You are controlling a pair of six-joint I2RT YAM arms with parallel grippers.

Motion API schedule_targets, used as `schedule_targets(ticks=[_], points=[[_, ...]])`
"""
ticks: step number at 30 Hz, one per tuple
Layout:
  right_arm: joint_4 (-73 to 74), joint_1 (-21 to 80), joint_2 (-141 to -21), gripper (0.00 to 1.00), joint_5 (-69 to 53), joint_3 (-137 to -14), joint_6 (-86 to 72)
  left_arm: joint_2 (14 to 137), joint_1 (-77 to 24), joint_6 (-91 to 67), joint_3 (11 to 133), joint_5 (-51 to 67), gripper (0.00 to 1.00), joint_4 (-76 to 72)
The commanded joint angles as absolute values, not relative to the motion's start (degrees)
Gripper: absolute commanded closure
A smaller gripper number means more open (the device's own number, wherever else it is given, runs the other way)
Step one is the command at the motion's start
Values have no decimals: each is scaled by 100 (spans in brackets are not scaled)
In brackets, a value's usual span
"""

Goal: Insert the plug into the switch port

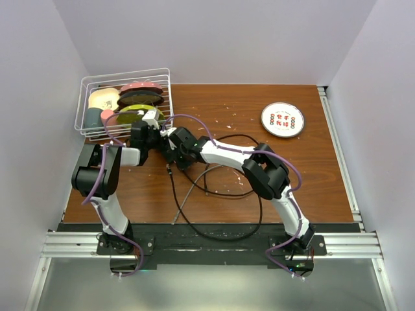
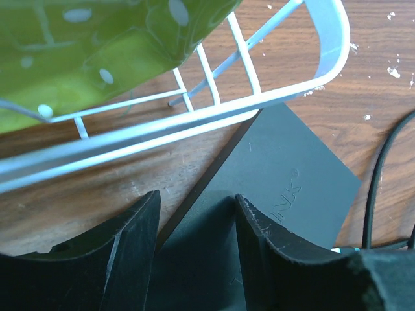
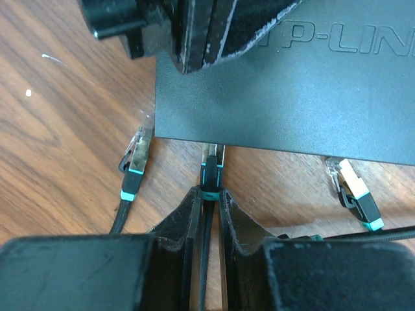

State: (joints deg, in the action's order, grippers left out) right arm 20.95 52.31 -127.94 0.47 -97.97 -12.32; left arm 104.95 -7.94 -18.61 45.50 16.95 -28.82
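Observation:
The switch is a flat matte-black box (image 3: 292, 97) (image 2: 285, 168) lying on the wooden table beside the basket. Its port is on the near long edge and hidden under that edge. The plug (image 3: 212, 165), clear-tipped with a black and teal boot, points straight at that edge with its tip touching it. My right gripper (image 3: 209, 197) (image 1: 170, 150) is shut on the plug just behind the boot. My left gripper (image 2: 197, 194) (image 1: 154, 137) stands open over the box's corner, one finger above the wood and one above the lid, the box's side edge running between them.
A white wire basket (image 2: 259, 100) (image 1: 123, 81) holding a green plate (image 2: 97, 45) and other dishes stands right by the box. Two loose plugs (image 3: 135, 165) (image 3: 353, 188) lie either side of the held one. Black cables (image 1: 214, 220) loop over the table. A round white disc (image 1: 283, 120) lies at the far right.

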Motion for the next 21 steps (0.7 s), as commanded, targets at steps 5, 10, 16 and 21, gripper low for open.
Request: schedule_targets(ticks=[5,10,16,21], points=[[360,5107,-12947,100,150,-10547,-1345,10767,-1266,-2092,4386,2716,57,-1705],[308,5115,-12745,100,79,-10100,-1345,10732,-1266,-2048,4430,2576,56,-1635],[281,5106,-12384,97,18,-9449,-1362,10512,-1231,-2013,4500,2005,45,-1380],[299,5115,-12191,77,-88,-9106,-1380,10161,-1222,-1969,4711,1293,37,-827]])
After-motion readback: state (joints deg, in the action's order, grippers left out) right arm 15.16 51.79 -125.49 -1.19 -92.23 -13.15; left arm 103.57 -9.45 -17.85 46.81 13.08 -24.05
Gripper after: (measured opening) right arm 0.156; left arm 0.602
